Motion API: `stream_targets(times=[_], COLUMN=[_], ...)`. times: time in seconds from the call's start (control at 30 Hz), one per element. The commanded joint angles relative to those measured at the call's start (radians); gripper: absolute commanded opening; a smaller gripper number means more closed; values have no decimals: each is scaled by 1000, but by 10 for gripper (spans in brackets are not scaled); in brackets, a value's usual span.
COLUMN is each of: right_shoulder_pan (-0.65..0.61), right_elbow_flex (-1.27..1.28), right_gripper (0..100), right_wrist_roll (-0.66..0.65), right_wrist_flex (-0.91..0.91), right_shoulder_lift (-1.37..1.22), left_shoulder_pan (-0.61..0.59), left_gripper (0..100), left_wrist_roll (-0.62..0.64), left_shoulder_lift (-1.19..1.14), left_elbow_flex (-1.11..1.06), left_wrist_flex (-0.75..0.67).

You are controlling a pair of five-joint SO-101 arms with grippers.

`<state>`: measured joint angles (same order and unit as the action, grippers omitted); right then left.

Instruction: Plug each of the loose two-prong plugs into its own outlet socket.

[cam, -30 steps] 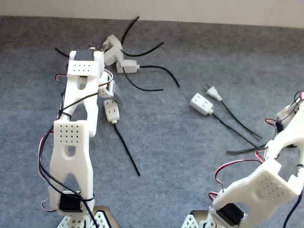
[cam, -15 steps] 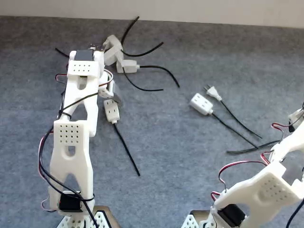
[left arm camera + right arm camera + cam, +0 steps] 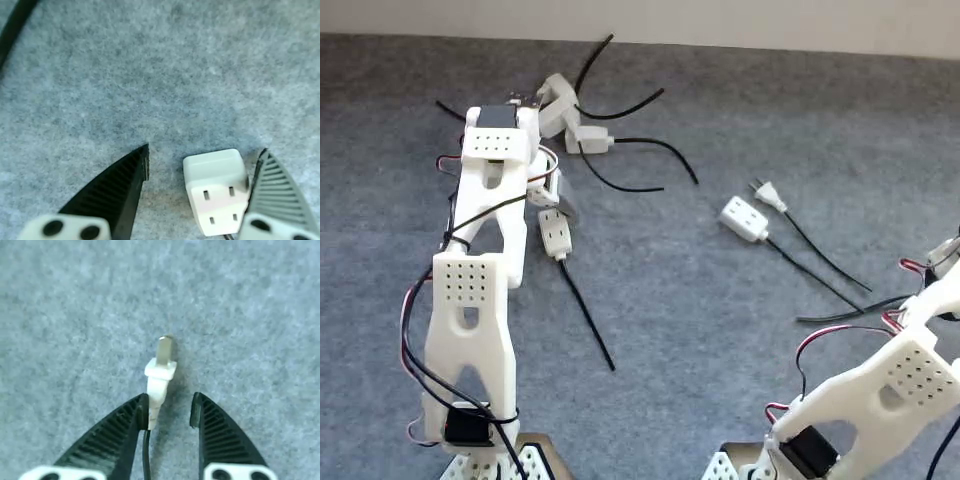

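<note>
Jaws of the left gripper stand wide apart around a white plastic outlet socket block, which lies on the grey felt table close to one finger. The right gripper is partly open around a white two-prong plug on a black cord; the plug touches one finger, with a gap to the other. Mid-table, a second white socket block and a loose white plug lie near each other.

High camera overlooks table; wrist cameras close above; left shares socket.
</note>
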<state>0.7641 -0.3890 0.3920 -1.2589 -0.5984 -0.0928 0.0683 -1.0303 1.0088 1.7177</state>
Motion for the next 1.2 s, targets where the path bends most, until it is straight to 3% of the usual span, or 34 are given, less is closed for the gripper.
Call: stream_targets(times=[0.0, 0.7, 1.17], right_shoulder_pan=[16, 25, -30], right_elbow_flex=[-71, -282, -282], right_gripper=[142, 117, 104], right_wrist_roll=[11, 3, 2], right_wrist_flex=[2, -12, -99], right_shoulder_lift=[1, -209, -173], left_shoulder_pan=[1, 1, 1], left_gripper=[337, 337, 337], left_wrist_roll=[3, 3, 3], left_shoulder_lift=[12, 12, 12], left_elbow_flex=[31, 31, 31], left_wrist_flex=[0, 0, 0])
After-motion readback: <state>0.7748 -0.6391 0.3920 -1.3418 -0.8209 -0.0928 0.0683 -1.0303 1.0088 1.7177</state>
